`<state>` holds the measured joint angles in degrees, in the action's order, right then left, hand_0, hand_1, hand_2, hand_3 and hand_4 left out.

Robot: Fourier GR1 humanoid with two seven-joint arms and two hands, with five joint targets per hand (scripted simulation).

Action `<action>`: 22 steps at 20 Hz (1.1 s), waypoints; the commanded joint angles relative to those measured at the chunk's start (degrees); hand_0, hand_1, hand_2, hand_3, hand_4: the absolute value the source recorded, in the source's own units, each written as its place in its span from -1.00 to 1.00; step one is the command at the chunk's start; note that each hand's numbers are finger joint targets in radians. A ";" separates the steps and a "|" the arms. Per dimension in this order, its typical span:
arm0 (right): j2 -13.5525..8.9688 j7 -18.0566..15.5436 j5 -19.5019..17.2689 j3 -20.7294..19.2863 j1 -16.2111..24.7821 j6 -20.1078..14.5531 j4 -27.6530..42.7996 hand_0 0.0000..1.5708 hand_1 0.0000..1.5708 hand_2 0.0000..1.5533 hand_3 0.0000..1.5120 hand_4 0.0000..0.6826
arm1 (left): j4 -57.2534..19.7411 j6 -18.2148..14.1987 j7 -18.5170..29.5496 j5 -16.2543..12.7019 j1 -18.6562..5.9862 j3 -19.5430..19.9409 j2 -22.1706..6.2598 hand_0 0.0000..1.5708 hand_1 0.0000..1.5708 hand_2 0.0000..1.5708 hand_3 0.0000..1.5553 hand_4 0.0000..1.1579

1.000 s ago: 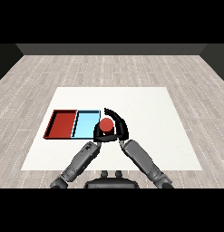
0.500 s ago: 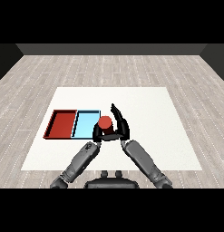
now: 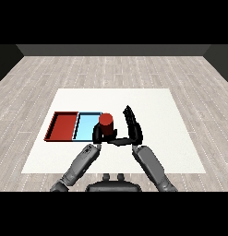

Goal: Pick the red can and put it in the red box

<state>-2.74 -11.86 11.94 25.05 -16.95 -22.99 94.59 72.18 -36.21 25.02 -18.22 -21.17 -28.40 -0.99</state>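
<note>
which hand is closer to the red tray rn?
Left. The left hand sits at the red cylindrical can by the light blue tray, which separates it from the red tray. The right hand is on the can's far side, further right.

Two trays side by side on table, left tray, right tray, can upright at right tray's right edge, left robot hand at its near-left, right robot hand right of can

The red can stands upright; the flat red tray lies at its nine o'clock.
</note>
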 commanded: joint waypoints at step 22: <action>-9.30 -5.24 10.23 -17.32 18.06 13.40 5.22 -1.00 -1.00 -1.00 -1.00 -1.00 | -9.45 6.41 -15.57 6.78 -2.77 19.88 -27.10 1.00 1.00 0.96 0.89 0.92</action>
<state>-12.38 -15.66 20.67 9.89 3.33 -11.38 104.65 69.63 -30.29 12.96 -13.12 -21.69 -10.53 -24.15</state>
